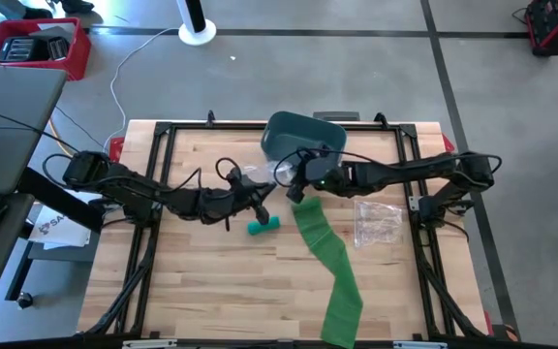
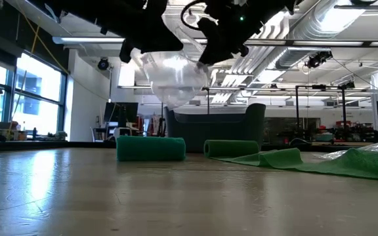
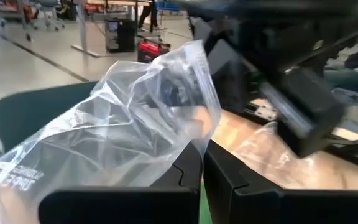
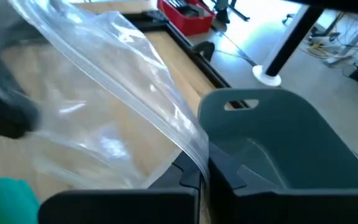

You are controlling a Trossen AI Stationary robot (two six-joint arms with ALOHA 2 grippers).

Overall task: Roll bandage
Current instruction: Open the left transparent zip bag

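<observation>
Both claws, left claw [image 1: 258, 201] and right claw [image 1: 296, 184], are pinching the clear plastic bag [image 2: 172, 78] aloft near the desk's [image 1: 211, 281] far edge, seemingly holding its mouth for the rolled bandage [image 1: 263, 226] lying mid-desk below.

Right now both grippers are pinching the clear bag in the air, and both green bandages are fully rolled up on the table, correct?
Only one is. The short green roll is rolled; the other green bandage lies mostly unrolled as a long strip, as the high view shows. The left gripper and right gripper do both pinch the clear bag in the air.
</observation>
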